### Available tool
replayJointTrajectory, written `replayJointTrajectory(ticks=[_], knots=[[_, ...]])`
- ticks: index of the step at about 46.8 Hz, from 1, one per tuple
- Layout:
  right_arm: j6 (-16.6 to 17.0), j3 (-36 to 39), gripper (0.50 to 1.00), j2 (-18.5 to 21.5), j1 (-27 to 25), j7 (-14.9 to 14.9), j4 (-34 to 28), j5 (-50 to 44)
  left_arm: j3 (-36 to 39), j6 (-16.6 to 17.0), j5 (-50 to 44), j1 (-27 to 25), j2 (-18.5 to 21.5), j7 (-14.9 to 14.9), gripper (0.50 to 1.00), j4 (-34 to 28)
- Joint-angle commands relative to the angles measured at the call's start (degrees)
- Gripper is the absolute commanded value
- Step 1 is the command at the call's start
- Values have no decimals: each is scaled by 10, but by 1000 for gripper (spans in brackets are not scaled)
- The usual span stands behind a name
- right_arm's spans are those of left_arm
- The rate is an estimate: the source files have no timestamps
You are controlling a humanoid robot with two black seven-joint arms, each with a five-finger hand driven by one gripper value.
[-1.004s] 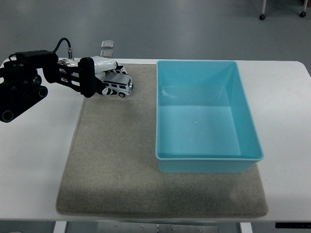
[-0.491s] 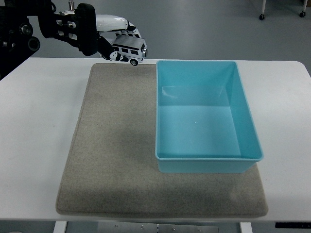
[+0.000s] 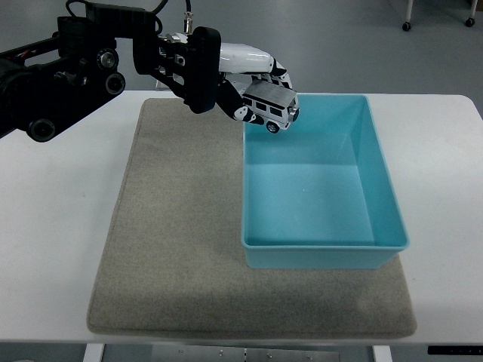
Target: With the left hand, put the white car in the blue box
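Left hand [image 3: 245, 83], black frame with white fingers, clamped on the small white toy car with dark roof [image 3: 272, 106]; car held tilted in the air over the far-left corner of the open blue plastic box [image 3: 324, 243], likely so it clears the wall before release. Box sits on a grey-beige felt mat [image 3: 173, 241] on the white table [image 3: 53, 226]. Grey floor beyond.

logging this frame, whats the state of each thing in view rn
left hand: shut on the white car, raised over the box's far left corner
white car: held in the air, tilted, not yet in the box
blue box: open, empty, resting on the mat
grey mat: flat on the table
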Motion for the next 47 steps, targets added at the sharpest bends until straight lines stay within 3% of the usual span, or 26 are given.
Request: replayJointTrajectory(ticks=[1,21,28,31,33,47], knots=[[-1,0,936,0,0,0,0,0,17,6,5,-1,-31,1,500,10],[-1,0,936,0,0,0,0,0,32,17,50,30,-126,2,500,60],[0,0,936,0,0,0,0,0,30,22,39,40,-130,3,749,59],[0,0,936,0,0,0,-1,0,27,23,37,55,-132,3,923,56],[-1,0,936,0,0,0,0,0,23,26,35,61,-132,3,994,57],[0,0,936,0,0,0,0,0,15,48,-126,66,-120,4,1000,61]])
